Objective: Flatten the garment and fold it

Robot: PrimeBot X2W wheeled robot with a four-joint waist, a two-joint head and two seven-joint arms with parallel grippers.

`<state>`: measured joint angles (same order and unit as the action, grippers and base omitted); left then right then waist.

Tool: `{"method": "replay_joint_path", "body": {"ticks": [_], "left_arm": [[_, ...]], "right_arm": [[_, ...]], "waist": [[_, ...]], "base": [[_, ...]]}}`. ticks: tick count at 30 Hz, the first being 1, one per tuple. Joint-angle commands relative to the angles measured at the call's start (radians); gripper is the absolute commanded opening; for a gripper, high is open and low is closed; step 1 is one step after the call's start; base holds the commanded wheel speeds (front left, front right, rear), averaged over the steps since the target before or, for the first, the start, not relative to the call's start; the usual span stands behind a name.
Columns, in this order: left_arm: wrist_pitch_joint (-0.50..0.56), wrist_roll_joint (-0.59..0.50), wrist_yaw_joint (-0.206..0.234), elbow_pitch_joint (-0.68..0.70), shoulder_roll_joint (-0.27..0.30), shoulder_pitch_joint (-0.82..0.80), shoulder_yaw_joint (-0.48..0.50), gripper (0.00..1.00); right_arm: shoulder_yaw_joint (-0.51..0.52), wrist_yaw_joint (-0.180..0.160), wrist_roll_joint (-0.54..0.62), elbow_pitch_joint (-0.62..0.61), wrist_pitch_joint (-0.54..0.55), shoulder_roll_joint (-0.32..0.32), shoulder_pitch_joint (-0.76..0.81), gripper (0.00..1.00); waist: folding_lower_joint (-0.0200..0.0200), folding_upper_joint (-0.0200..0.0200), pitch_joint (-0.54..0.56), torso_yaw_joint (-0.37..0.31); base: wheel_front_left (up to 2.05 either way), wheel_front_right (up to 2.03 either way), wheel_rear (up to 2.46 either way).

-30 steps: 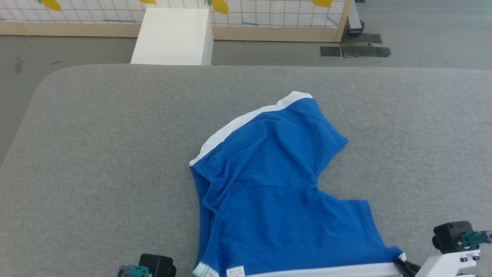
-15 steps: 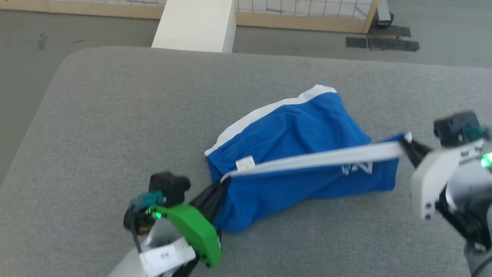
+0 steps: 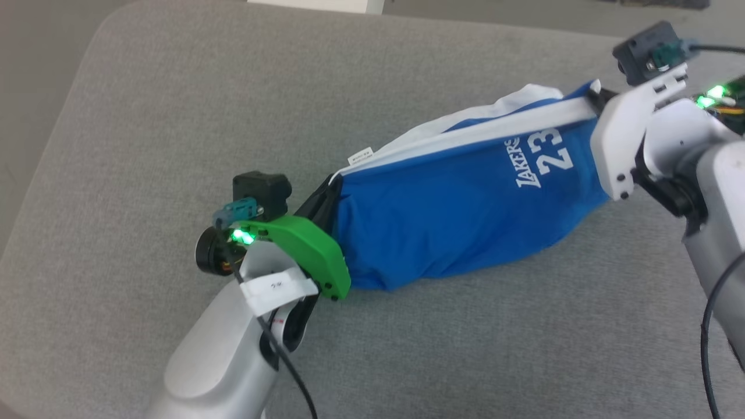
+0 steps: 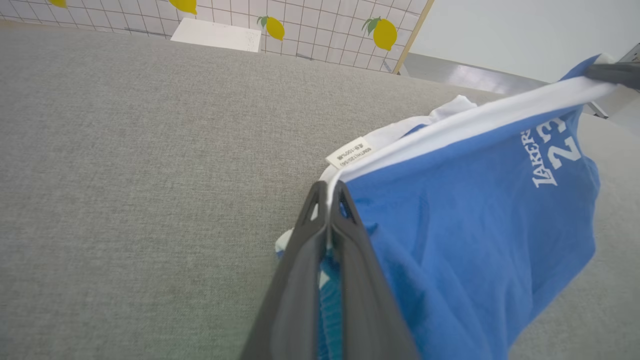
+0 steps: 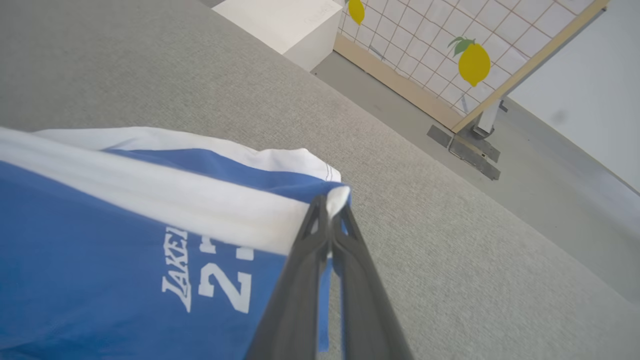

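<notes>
Two claws, shorts hung taut between

My left claw (image 3: 332,185) is pinched tight on the soft blue garment (image 3: 454,215) at its 9 o'clock end; my right claw (image 3: 596,96) is clamped on the 2 o'clock end. The white stripe (image 3: 465,137) runs taut, "LAKERS 23" (image 3: 538,157) facing me, cloth sagging onto the grey woven bench (image 3: 145,116).

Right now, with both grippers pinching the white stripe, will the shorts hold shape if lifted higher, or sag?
Likely floppy: the shorts hang in a loose belly below the taut white stripe between the left gripper and right gripper. Probably light, since two thin pinches carry them. Slip seems possible: each grip holds only a small edge.
</notes>
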<state>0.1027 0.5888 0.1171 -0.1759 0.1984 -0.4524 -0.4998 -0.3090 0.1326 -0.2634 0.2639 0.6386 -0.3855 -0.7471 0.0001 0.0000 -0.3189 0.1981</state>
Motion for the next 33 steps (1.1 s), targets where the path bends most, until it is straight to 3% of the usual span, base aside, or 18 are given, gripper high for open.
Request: {"method": "replay_joint_path", "body": {"ticks": [1, 10, 17, 19, 20, 21, 22, 23, 33], "left_arm": [[-0.010, -0.011, 0.011, -0.023, -0.011, -0.031, 0.003, 0.00], [-0.023, -0.006, 0.001, -0.126, -0.074, -0.107, -0.021, 0.00], [0.019, 0.009, -0.029, -0.169, -0.091, -0.128, -0.060, 0.00], [0.024, 0.016, -0.036, -0.172, -0.095, -0.129, -0.064, 0.35], [0.021, 0.017, -0.038, -0.172, -0.096, -0.131, -0.066, 0.97], [0.017, 0.017, -0.039, -0.172, -0.097, -0.132, -0.066, 1.00], [0.011, 0.017, -0.040, -0.172, -0.096, -0.132, -0.066, 1.00], [0.005, 0.014, -0.041, -0.171, -0.095, -0.132, -0.067, 1.00], [-0.100, 0.008, -0.025, -0.077, -0.048, -0.046, -0.036, 1.00]], "right_arm": [[-0.023, -0.002, 0.003, 0.041, -0.013, -0.007, -0.044, 0.00], [-0.166, -0.002, 0.000, 0.306, -0.013, -0.027, -0.236, 0.00], [-0.246, -0.002, -0.063, 0.419, 0.051, -0.034, -0.298, 0.00], [-0.259, -0.002, -0.087, 0.436, 0.072, -0.037, -0.301, 0.00], [-0.262, -0.002, -0.099, 0.444, 0.080, -0.038, -0.301, 0.00], [-0.263, -0.002, -0.108, 0.450, 0.085, -0.039, -0.300, 0.00], [-0.265, -0.002, -0.121, 0.452, 0.084, -0.037, -0.297, 0.61], [-0.262, -0.002, -0.130, 0.455, 0.079, -0.037, -0.295, 1.00], [-0.243, -0.002, -0.239, 0.360, -0.045, -0.070, -0.186, 1.00]], "waist": [[-0.0001, 0.0000, -0.064, 0.048], [-0.0001, 0.0000, -0.122, 0.100], [-0.0001, 0.0000, -0.137, 0.117], [-0.0001, 0.0000, -0.135, 0.117], [-0.0001, 0.0000, -0.133, 0.116], [-0.0001, 0.0000, -0.130, 0.114], [-0.0001, 0.0000, -0.125, 0.111], [-0.0001, 0.0000, -0.121, 0.107], [-0.0001, 0.0000, -0.013, 0.071]], "base": [[0.00, 0.00, 0.00], [0.00, 0.00, 0.00], [0.00, 0.00, 0.00], [0.00, 0.00, 0.00], [0.00, 0.00, 0.00], [0.00, 0.00, 0.00], [0.00, 0.00, 0.00], [0.00, 0.00, 0.00], [0.00, 0.00, 0.00]]}}
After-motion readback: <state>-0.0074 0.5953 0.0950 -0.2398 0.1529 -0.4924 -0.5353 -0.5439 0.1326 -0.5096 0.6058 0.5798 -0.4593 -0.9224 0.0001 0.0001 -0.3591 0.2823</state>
